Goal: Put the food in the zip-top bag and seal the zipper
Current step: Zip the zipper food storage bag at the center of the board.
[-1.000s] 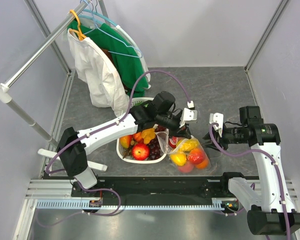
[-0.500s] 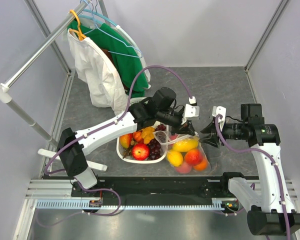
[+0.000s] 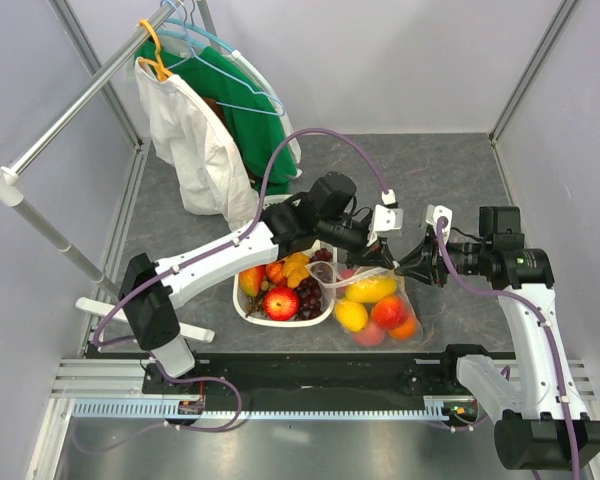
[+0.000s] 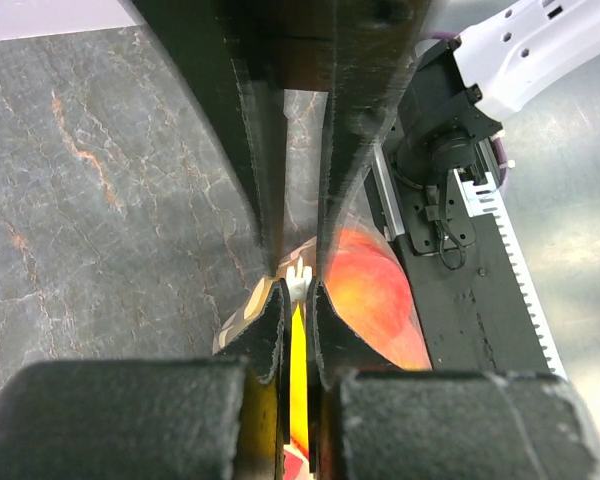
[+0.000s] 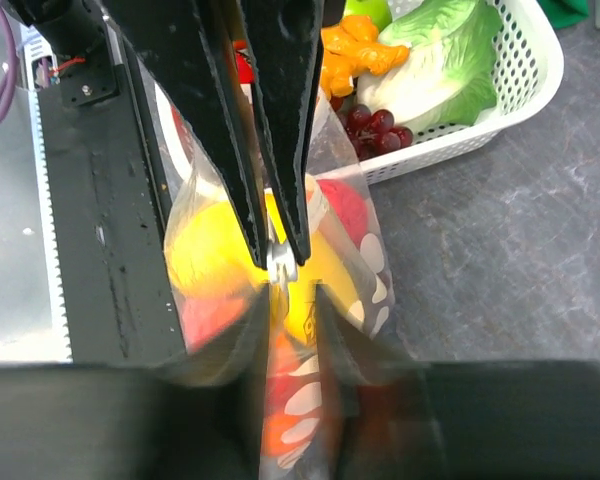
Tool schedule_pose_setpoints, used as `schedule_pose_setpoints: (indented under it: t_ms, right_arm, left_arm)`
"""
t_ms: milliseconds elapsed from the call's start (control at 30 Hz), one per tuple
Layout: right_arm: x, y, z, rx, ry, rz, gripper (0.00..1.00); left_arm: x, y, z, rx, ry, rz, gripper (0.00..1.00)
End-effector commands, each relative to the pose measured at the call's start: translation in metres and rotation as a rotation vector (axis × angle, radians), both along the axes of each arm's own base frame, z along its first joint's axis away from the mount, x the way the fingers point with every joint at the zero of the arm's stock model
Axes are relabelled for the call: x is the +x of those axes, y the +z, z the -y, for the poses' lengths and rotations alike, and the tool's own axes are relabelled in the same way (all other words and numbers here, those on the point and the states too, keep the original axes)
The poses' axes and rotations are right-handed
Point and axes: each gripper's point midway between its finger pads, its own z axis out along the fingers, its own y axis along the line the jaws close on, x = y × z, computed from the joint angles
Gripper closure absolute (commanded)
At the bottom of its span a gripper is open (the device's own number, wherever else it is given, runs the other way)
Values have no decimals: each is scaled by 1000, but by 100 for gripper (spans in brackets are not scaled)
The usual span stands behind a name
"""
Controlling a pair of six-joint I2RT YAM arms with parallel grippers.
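Observation:
The zip-top bag [image 3: 375, 305] stands right of the white basket [image 3: 242, 305], with a yellow fruit [image 3: 370, 288] and a red apple [image 3: 388, 312] inside. My left gripper [image 3: 384, 262] is shut on the bag's top edge, at the zipper's small white piece [image 4: 298, 285]. My right gripper [image 3: 400, 264] meets it tip to tip, its jaws a narrow gap apart astride the same edge [image 5: 293, 300]. More food lies in the basket: a red apple [image 3: 280, 301], grapes [image 3: 308, 295] and a green leafy piece [image 5: 430, 60].
A clothes rack with a white and a green garment [image 3: 220, 130] stands at the back left. The black base rail [image 3: 310, 375] runs close along the bag's near side. Grey tabletop [image 3: 450, 180] lies behind the grippers.
My right gripper has moved left to the bag's top, and its jaws have narrowed around the edge. My left gripper has lifted the bag's top slightly and the bag stands taller.

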Motion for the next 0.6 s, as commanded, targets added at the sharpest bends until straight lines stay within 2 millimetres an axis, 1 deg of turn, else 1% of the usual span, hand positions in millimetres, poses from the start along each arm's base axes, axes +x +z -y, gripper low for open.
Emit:
schedule_pose_setpoints:
  t_ms: [0, 67, 133, 233, 367, 433, 467, 500, 533, 567]
  right_arm:
    - [4, 4, -5, 38, 20, -1, 88]
    - [3, -1, -2, 12, 20, 4, 100]
    - [0, -6, 0, -14, 21, 7, 100]
    - [-2, -4, 1, -21, 23, 24, 100]
    - [-1, -1, 2, -24, 12, 32, 100]
    - [1, 1, 2, -26, 9, 34, 100]
    - [2, 2, 2, -25, 8, 32, 100]
    - [3, 3, 2, -23, 8, 33, 100]
    - [4, 4, 2, -22, 8, 30, 100]
    - [4, 5, 2, -24, 6, 33, 100]
  left_arm:
    - [1, 26, 9, -68, -6, 11, 98]
    - [2, 25, 8, -64, 1, 7, 98]
    - [5, 24, 5, -60, 14, 0, 98]
    - [9, 15, -1, -41, 26, -12, 98]
    - [9, -3, -16, 13, 42, -12, 98]
    - [13, -10, -24, 34, 58, -5, 98]
    - [13, -19, -28, 52, 61, -13, 98]
    - [14, -18, -32, 51, 68, -8, 98]
    - [15, -24, -37, 65, 77, -17, 98]
    - [16, -26, -39, 70, 85, -24, 98]
